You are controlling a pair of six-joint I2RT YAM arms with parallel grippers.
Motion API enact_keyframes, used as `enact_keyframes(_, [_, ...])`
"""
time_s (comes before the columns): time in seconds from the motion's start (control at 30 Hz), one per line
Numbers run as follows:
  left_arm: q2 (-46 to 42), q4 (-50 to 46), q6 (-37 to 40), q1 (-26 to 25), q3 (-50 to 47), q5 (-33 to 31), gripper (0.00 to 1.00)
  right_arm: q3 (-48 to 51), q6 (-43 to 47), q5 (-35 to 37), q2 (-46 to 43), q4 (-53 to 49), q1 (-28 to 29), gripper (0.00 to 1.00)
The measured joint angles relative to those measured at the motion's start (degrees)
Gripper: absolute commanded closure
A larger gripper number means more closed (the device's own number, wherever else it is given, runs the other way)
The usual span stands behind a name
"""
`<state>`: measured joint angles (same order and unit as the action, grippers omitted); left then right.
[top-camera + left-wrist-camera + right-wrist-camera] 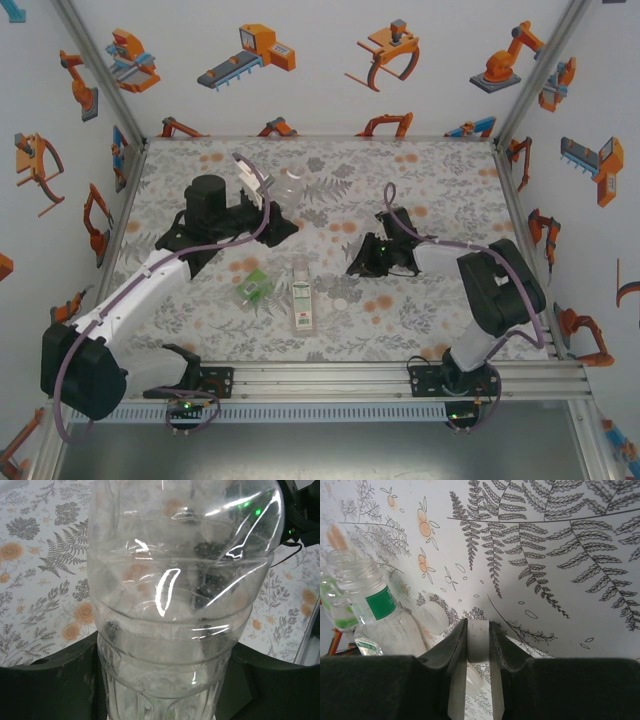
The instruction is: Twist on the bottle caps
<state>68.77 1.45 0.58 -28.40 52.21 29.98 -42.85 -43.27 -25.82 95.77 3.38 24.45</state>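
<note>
The clear bottle (175, 605) was gripped in the partly closed left gripper (165, 655), toward the far side of the table (450, 180). A cap (479, 645) was pinched in the shut right gripper (478, 630). The labelled bottle (370, 595) lay open-necked, the green bottle (252, 288) apparently too; no capping was seen done.

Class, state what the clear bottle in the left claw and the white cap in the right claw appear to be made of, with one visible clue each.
Clear bottle: likely thin glossy plastic; see-through, ribbed, sharp glints. White cap: probably matte opaque plastic; even, dull white surface.
</note>
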Motion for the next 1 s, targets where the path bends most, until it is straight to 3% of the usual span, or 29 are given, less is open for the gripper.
enact_keyframes(0.33, [1.6,-1.11,-3.5,-0.09,3.3,1.07,0.96,0.98,2.58,2.71,-4.22,-5.2,-1.99,0.56])
enact_keyframes(0.83, [0.94,-1.03,-6.14,-0.87,3.85,0.66,1.0,-3.74,8.26,13.27,-6.86,-20.98,-1.57,0.51])
enact_keyframes(1.0, [0.5,-0.96,-7.37,-0.87,3.82,0.02,1.0,-8.72,9.66,17.88,-6.84,-25.75,1.95,0.52])
